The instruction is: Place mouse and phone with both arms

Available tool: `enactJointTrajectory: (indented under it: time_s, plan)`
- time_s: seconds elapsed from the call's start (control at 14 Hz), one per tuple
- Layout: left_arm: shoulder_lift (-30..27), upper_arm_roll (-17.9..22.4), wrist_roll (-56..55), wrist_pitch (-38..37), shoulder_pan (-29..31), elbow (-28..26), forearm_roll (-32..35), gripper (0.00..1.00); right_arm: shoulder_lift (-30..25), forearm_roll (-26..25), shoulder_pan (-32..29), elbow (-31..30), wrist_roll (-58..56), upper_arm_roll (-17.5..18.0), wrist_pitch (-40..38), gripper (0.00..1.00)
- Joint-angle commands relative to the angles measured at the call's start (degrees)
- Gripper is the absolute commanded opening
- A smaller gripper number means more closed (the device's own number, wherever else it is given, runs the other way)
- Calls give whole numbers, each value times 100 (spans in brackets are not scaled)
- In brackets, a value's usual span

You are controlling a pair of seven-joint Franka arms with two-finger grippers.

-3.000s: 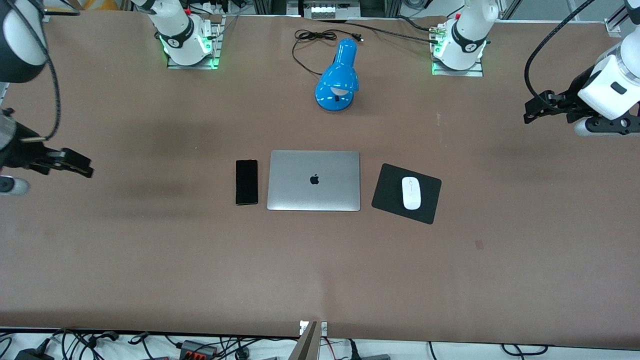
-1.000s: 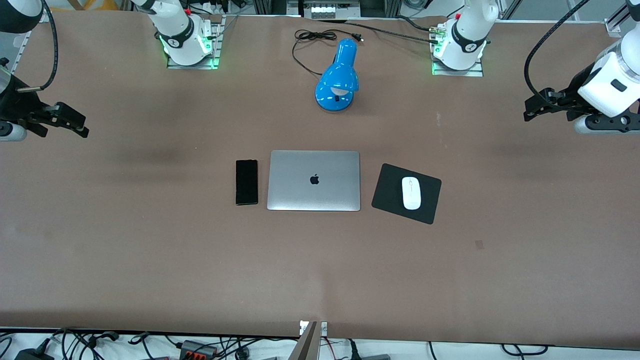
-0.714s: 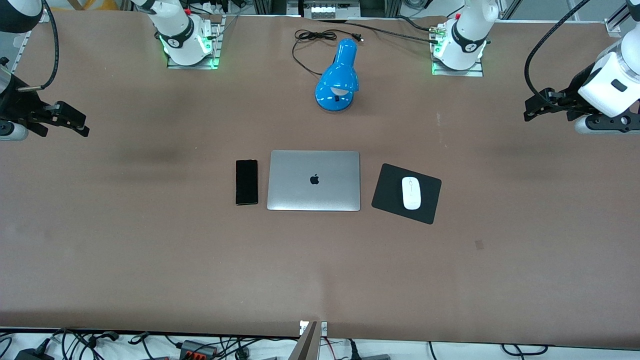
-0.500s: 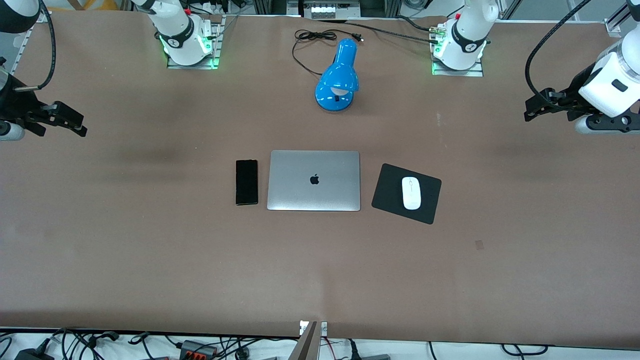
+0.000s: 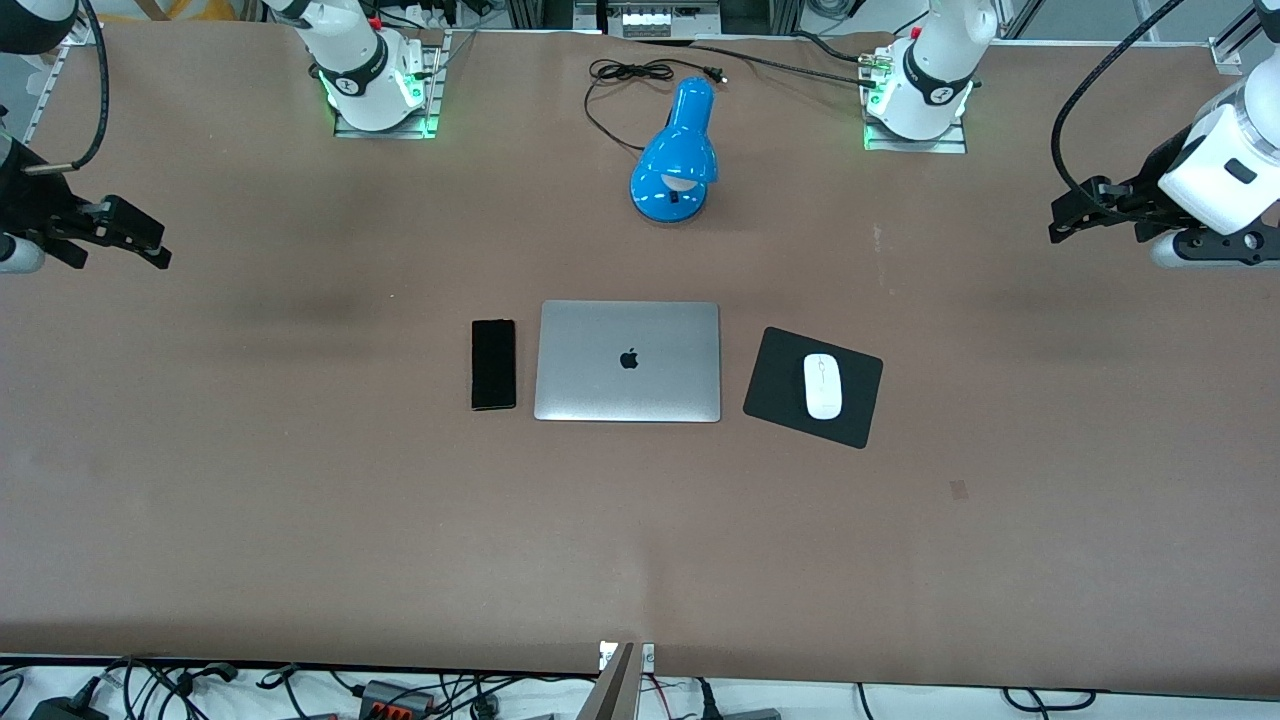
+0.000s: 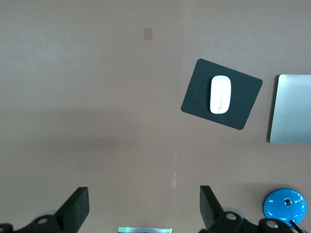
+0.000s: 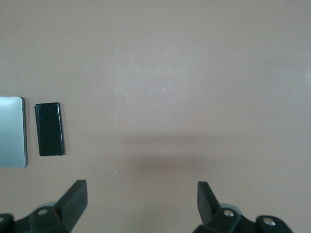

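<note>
- Your mouse (image 5: 822, 386) lies on a black pad (image 5: 775, 388) beside the closed laptop (image 5: 627, 361), toward the left arm's end of the table; your phone (image 5: 493, 364) lies flat just beside the laptop's other edge.
- Both appear placed already — judge the step as parking the arms clear.
- Left gripper (image 5: 1072, 213) hangs over bare table at its own end, fingers spread wide, empty.
- Right gripper (image 5: 135, 240) hangs over its end of the table, fingers (image 7: 74, 199) spread too, empty.
- Keep both high and well apart from the laptop.
- A blue lamp (image 5: 677, 158) and its loose cord (image 5: 615, 75) sit between the two bases — nothing blocks either arm.
</note>
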Motion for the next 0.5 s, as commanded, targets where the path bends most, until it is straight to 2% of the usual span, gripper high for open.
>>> enactJointTrajectory:
  time_s: [0.0,0.43]
  plan:
    - [8,14,-48,-49,13,97,-98,100,-117,1,-91,-49,-126,82,-104,100]
    - [0,14,-48,-58,13,97,-98,100,-117,1,-91,-49,-117,82,-166,100]
